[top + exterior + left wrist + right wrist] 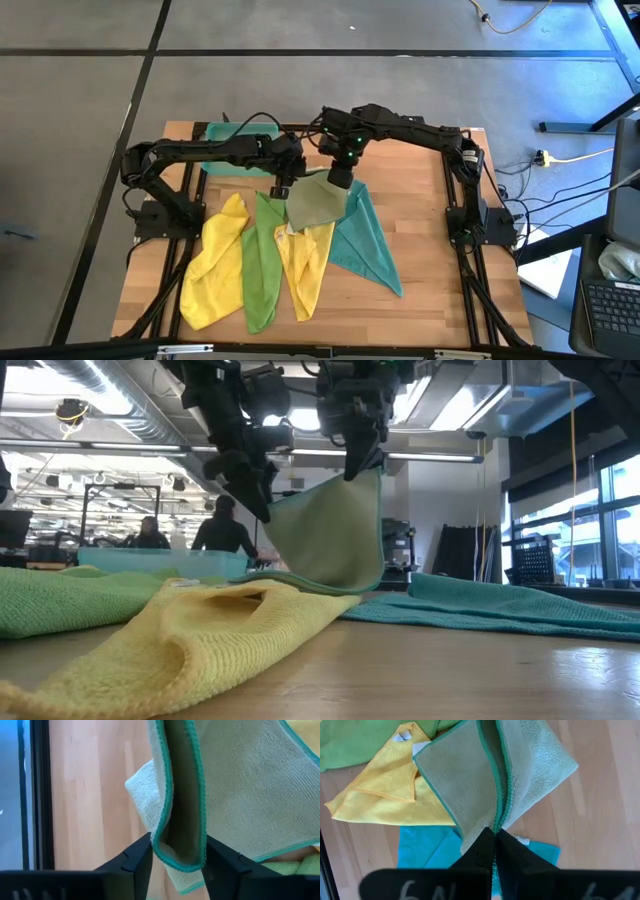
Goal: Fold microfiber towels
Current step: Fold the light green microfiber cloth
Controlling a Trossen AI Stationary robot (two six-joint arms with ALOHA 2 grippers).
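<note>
- olive towel (316, 203) is lifted off the table's middle, hanging over the other towels
- right gripper (495, 836) is pinched tight on its top edge
- left gripper (178, 854) sits partly open around another edge, can't tell if it's actually gripping
- yellow towel (214, 262), green towel (262, 262) and teal towel (364, 240) lie flat underneath

My left gripper (177, 865) brackets the olive towel's (240, 795) teal-edged fold. My fingers (137, 857) aren't quite pinching. Wood tabletop (90, 790) behind.

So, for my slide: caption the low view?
The right gripper lifts the pale olive towel above yellow, green and teal cloths.
</note>
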